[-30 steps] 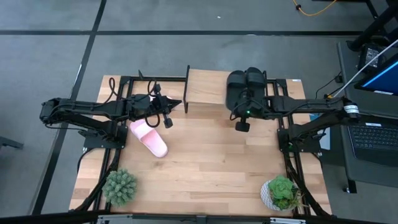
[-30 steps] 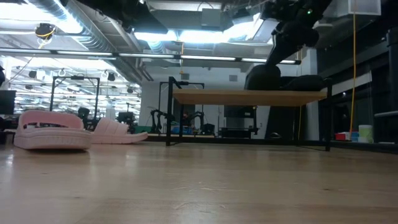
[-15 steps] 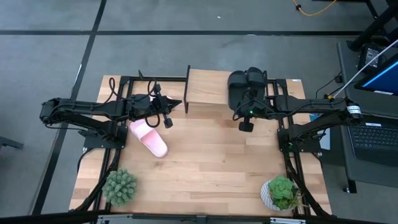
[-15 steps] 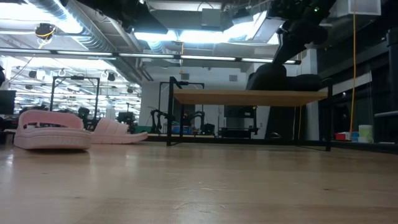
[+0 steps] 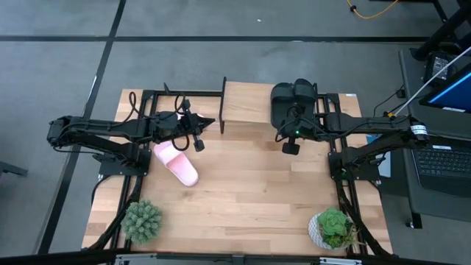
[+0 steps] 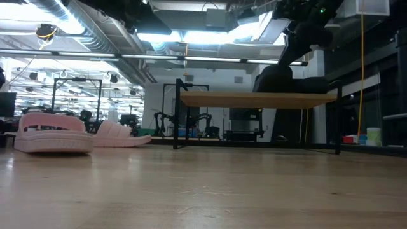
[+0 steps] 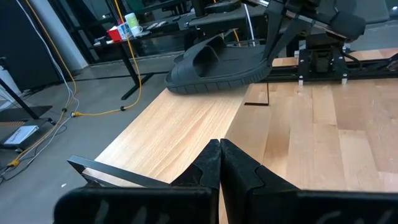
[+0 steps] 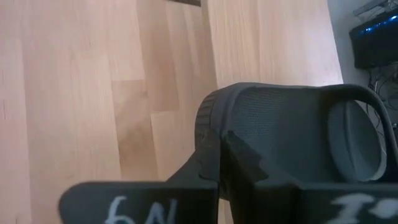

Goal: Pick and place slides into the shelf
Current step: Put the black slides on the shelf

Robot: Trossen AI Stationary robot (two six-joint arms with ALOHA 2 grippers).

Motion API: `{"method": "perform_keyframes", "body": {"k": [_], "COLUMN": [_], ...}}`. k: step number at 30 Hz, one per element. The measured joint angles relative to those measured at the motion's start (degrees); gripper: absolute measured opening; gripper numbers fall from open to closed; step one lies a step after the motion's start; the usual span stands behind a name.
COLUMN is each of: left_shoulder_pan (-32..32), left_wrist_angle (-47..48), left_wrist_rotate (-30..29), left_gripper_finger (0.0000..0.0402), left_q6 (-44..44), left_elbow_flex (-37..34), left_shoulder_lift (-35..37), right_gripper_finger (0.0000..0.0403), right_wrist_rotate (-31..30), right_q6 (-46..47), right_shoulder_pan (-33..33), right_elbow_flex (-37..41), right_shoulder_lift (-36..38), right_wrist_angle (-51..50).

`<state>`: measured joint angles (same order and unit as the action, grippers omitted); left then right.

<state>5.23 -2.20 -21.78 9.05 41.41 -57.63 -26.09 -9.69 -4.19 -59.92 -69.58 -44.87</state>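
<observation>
Two black slides (image 5: 294,99) lie side by side on the right end of the shelf (image 5: 246,103), a light-wood board on thin black frames (image 6: 254,100). My right gripper (image 5: 291,122) stands at their near end, shut against one of them. Two pink slides (image 6: 54,132) rest sole-down on the table's left; from above one (image 5: 179,165) shows and my left arm hides most of the other. My left gripper (image 5: 210,122) is shut and held above the table just left of the shelf. Its wrist view looks along the shelf board (image 7: 186,130) to a black slide (image 7: 217,62). My right gripper (image 8: 219,152) presses against a black slide at its near end (image 8: 208,121), with the two fingers shut. The fingers come from the table's right side, slanting down. The slide lies flat on the shelf top, sole down.
Two potted plants stand at the near corners, a spiky one (image 5: 142,221) on the left and a leafy one (image 5: 333,227) on the right. Black arm frames run along both table sides. A laptop (image 5: 441,158) sits beyond the right edge. Bare tabletop (image 5: 250,184) lies between the arms.
My right gripper has moved a little toward the table's right and far edges, staying shut. The black slide it presses against has slid with it along the shelf top toward the shelf's right end.
</observation>
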Motion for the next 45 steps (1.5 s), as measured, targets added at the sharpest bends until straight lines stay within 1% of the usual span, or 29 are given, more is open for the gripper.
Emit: {"method": "perform_keyframes", "body": {"k": [8, 14, 27, 35, 40, 45], "left_shoulder_pan": [0.0, 0.0, 0.0, 0.0, 0.0, 0.0], "left_wrist_angle": [0.0, 0.0, 0.0, 0.0, 0.0, 0.0], "left_wrist_rotate": [0.0, 0.0, 0.0, 0.0, 1.9, 2.2], "left_gripper_finger": [0.0, 0.0, 0.0, 0.0, 0.0, 0.0], "left_q6": [-0.1, -0.1, -1.0, -1.1, -1.2, -1.5], "left_elbow_flex": [0.0, 0.0, 0.0, 0.0, 0.0, 0.0], "left_shoulder_lift": [0.0, 0.0, 0.0, 0.0, 0.0, 0.0], "right_gripper_finger": [0.0008, 0.0008, 0.0008, 0.0043, 0.0048, 0.005], "right_wrist_rotate": [-2.0, -2.1, -1.7, -2.0, -2.0, -2.0], "right_q6": [-2.6, -3.1, -4.0, -0.6, 0.4, 0.6], "right_shoulder_pan": [0.0, 0.0, 0.0, 0.0, 0.0, 0.0], "right_elbow_flex": [0.0, 0.0, 0.0, 0.0, 0.0, 0.0], "right_shoulder_lift": [0.0, 0.0, 0.0, 0.0, 0.0, 0.0], "right_wrist_angle": [1.4, 1.3, -2.2, -4.5, -4.5, -4.5]}}
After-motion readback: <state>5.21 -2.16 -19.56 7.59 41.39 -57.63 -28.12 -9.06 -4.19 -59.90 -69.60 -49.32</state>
